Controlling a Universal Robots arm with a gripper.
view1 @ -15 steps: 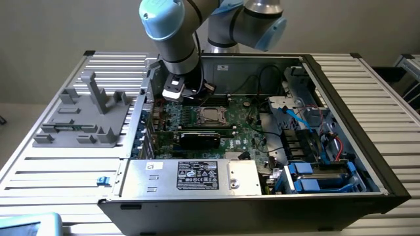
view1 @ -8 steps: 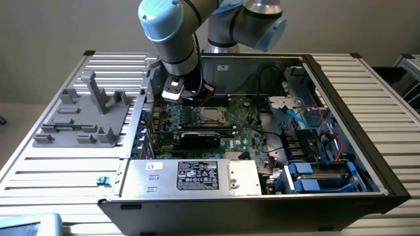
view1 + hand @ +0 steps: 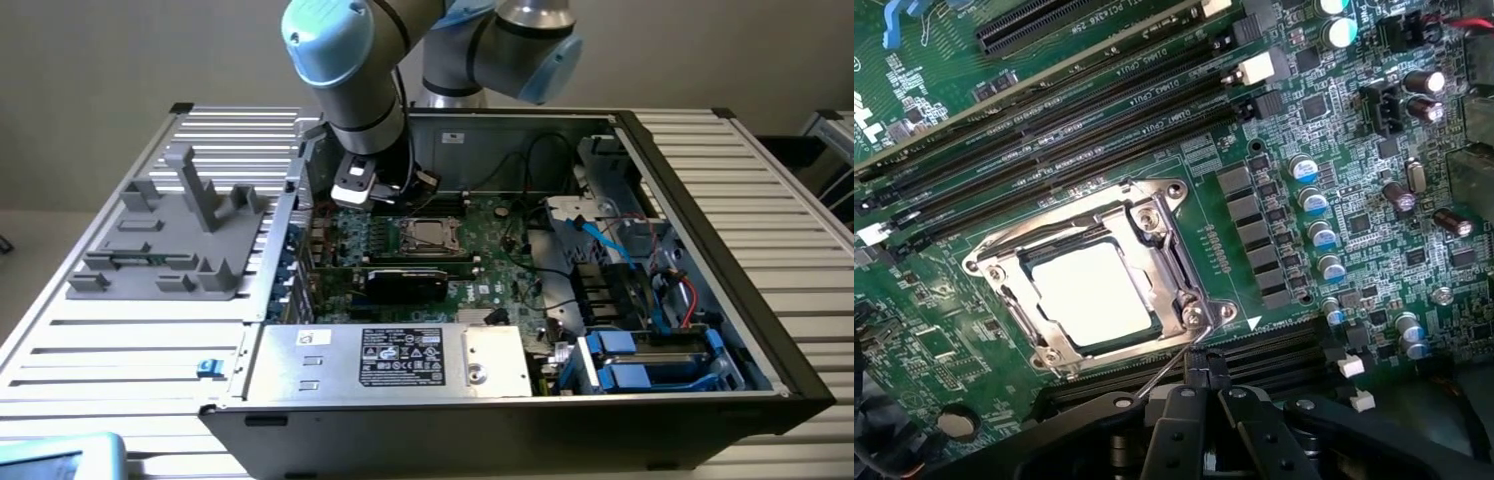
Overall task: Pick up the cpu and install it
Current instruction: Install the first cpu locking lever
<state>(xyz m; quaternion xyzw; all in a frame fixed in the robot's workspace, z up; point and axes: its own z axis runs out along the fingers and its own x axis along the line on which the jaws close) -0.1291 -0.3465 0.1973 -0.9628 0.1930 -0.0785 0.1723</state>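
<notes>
The cpu, a flat square chip with a pale silver top, lies inside the metal socket frame on the green motherboard; the socket's frame runs around it. My gripper hangs just off the socket's corner, its black fingers pressed together with nothing seen between them. A thin wire lever runs from that corner past the fingertips. In the exterior view the gripper hovers inside the open computer case, just to the exterior view's left of the socket with the cpu.
Dark memory slots and rows of capacitors flank the socket. A silver box with a black-and-white label fills the case's near side, a black card stands beside the socket, blue drive bays and cables sit at the exterior view's right, and a grey fixture at its left.
</notes>
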